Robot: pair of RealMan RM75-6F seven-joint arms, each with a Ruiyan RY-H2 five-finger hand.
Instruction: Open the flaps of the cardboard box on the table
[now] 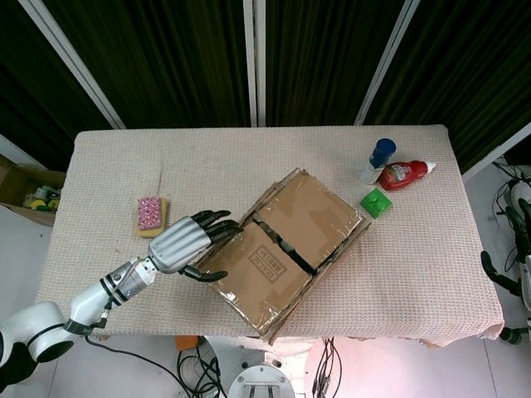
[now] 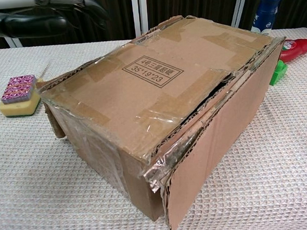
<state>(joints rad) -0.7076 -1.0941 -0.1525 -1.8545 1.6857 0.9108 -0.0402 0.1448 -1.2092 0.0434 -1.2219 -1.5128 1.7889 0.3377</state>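
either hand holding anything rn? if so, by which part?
Nothing held. The left hand hovers with fingers spread at the cardboard box's left edge; no flap gripped. The right hand sits at the frame edge, apparently empty.

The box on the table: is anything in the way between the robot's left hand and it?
Nothing visible is. The left hand hangs open right at the near-left edge of the cardboard box. The sponge lies off to the side, behind the hand.
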